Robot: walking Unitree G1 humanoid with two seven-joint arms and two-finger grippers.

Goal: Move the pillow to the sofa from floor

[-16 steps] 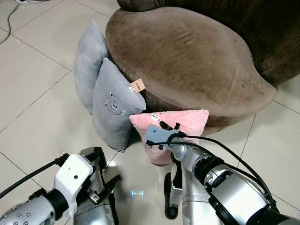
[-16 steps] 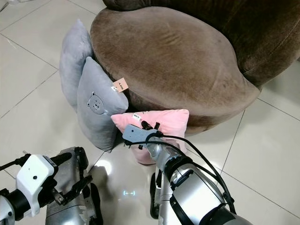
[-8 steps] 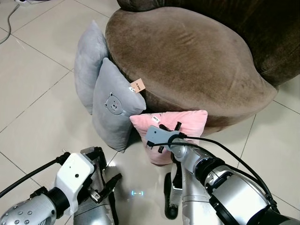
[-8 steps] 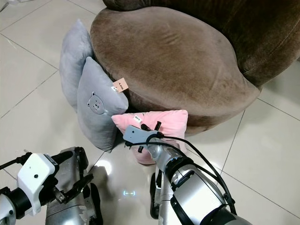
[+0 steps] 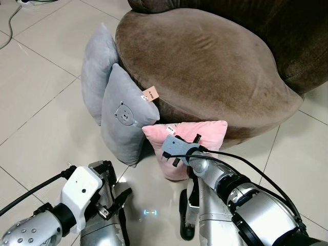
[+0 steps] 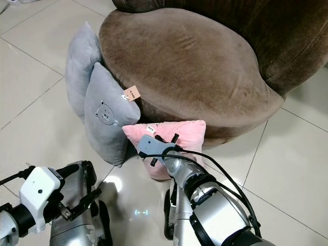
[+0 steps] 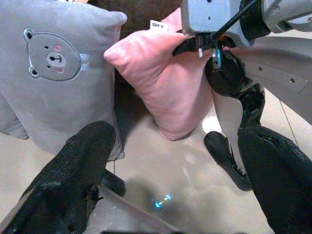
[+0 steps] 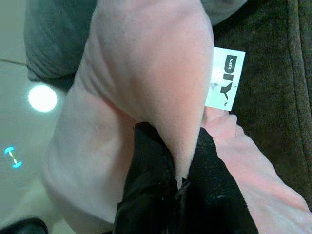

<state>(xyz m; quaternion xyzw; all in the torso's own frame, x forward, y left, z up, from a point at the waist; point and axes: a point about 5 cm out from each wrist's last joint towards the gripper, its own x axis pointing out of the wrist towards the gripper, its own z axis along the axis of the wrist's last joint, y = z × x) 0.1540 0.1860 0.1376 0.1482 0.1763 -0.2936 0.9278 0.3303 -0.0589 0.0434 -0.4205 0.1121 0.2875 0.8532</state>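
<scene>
Currently right jaws (image 8: pixel 183 187) pinch the pink pillow (image 5: pixel 177 156) at its top edge; left jaws (image 7: pixel 170 195) spread, idle; lift straight clear before swinging onto the sofa (image 5: pixel 205 56)

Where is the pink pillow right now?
The pink pillow stands on the tiled floor against the front of the brown sofa, right of the grey bear pillow, with the right gripper pinching its upper edge.
</scene>
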